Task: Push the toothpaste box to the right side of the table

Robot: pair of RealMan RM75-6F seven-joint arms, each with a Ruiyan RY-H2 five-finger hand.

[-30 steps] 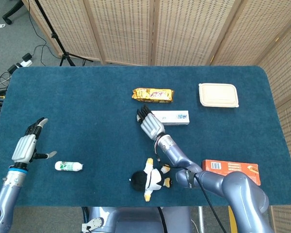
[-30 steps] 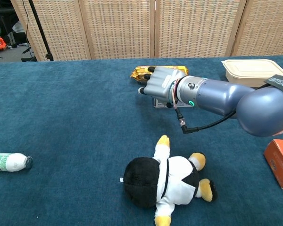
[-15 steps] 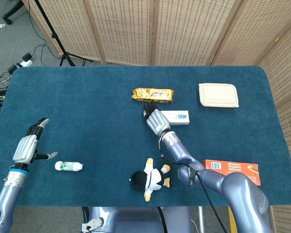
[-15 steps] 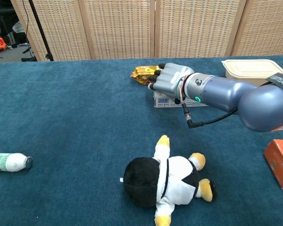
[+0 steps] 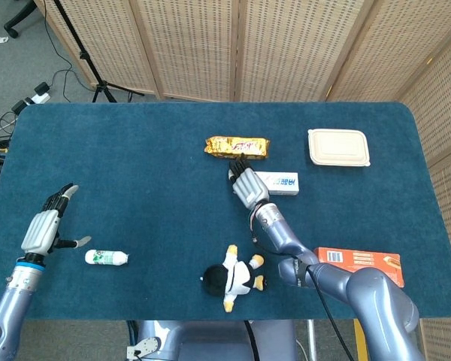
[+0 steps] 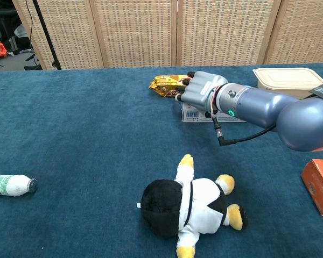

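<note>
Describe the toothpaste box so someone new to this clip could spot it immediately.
On the blue table, look near the middle of the far half, just below the gold snack wrapper. The toothpaste box is the slim white carton with blue print, lying flat, with the right hand against its left end.

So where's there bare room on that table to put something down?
Bare cloth lies between the small bottle and the snack bar, and between the lidded container and the orange box. It is crowded around the right hand and toothpaste box.
</note>
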